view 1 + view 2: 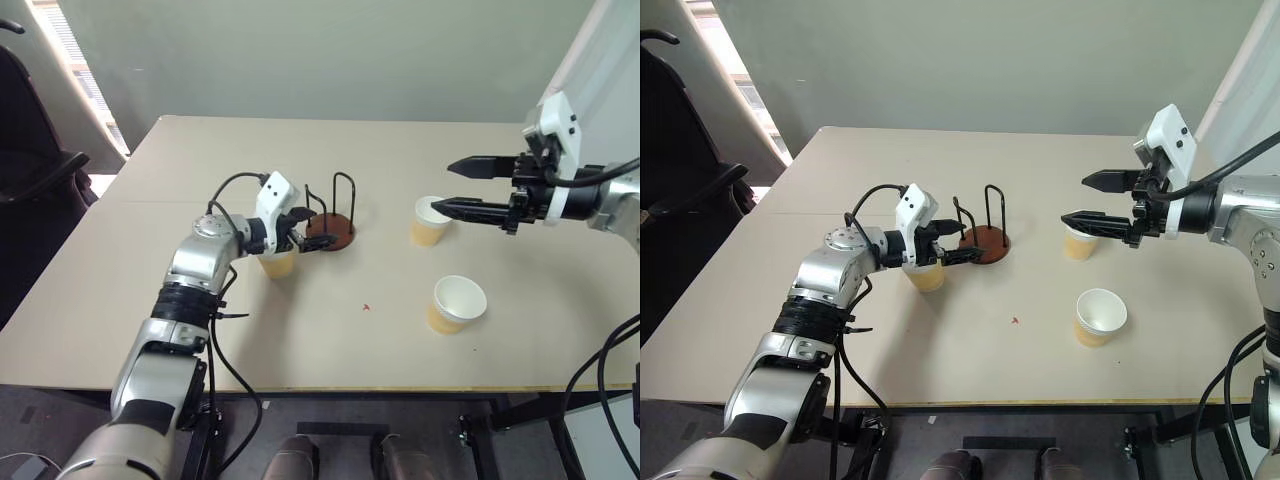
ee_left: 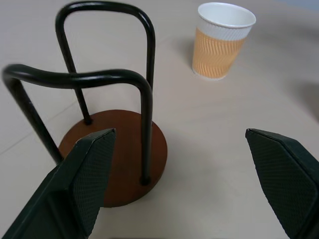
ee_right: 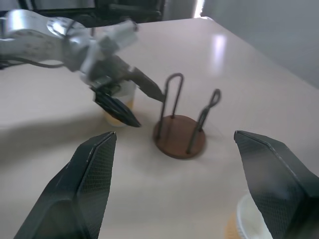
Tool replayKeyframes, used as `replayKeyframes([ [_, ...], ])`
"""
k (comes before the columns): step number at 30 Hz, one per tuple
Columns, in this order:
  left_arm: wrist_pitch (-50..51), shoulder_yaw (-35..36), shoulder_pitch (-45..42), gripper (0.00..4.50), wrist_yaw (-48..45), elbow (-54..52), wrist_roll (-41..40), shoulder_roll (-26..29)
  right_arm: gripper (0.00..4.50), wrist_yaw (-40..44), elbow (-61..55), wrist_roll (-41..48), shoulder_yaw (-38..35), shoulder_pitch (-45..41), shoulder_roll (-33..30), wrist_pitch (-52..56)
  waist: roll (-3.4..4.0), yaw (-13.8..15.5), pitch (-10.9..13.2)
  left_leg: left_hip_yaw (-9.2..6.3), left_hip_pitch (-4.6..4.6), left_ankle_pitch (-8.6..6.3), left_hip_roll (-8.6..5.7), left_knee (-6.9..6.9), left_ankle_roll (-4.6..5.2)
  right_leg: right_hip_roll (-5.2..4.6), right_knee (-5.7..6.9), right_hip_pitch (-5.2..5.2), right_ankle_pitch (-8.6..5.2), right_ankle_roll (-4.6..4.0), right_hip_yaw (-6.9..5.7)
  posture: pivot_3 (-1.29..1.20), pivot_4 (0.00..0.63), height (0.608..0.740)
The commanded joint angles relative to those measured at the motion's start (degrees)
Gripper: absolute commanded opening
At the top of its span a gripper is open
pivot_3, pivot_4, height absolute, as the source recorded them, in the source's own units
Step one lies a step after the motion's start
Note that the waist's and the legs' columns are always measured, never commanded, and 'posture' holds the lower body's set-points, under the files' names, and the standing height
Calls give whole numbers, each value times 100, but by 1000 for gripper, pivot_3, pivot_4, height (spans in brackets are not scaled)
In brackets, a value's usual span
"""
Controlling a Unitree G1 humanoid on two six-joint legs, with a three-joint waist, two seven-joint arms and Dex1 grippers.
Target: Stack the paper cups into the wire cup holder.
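The wire cup holder (image 1: 330,233), a reddish-brown disc with two black wire arches, stands at mid table. My left gripper (image 1: 308,228) is open and empty, its fingers (image 2: 89,169) reaching the holder's near-left side. One paper cup (image 1: 277,266) stands upright under that gripper's wrist, left of the holder. A second paper cup (image 1: 430,222) stands to the holder's right, with my right gripper (image 1: 445,186) hanging open and empty well above it. The third paper cup (image 1: 458,303) stands nearer the front edge on the right.
The tan table (image 1: 120,300) ends at a front edge close to me. A black chair (image 1: 30,170) stands off its left side. Black cables (image 1: 235,370) hang from my left arm. A small red speck (image 1: 367,307) lies on the table.
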Motion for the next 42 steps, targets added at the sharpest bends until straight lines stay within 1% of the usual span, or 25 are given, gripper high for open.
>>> replayKeyframes([
  [1,-222,37,-293,4500,5,217,111,-49,3911,73,-420,349,-297,-110,-158,162,0,7,0,0,-1,3,0,0,-4,0,-5,3,1,1,0,0,150,740],
  [5,-352,33,-418,4500,9,487,177,-166,3911,37,-525,459,-269,-105,-216,236,0,14,0,1,-2,1,-1,0,0,-1,-35,15,7,11,2,0,150,740],
  [15,-530,36,-621,4500,-12,864,301,-532,3911,-76,-582,558,-305,-20,-252,268,0,42,0,3,-14,-8,-4,15,13,-4,-45,16,8,25,3,0,150,740],
  [31,-619,55,-919,4500,-267,945,334,-429,3911,-103,-578,604,-358,85,-347,242,0,43,0,4,-20,-16,-5,32,28,-4,-44,16,13,34,4,0,150,740],
  [39,-693,18,-901,4500,-255,1146,418,-621,3911,-108,-542,601,-366,96,-369,248,0,47,0,4,-24,-18,-5,44,31,-4,-44,17,15,38,4,0,150,740],
  [42,-825,17,-993,3896,-145,1415,474,-827,3945,-112,-520,596,-370,112,-385,232,0,52,0,4,-27,-33,-5,53,56,-4,-43,17,17,41,5,0,150,740],
])
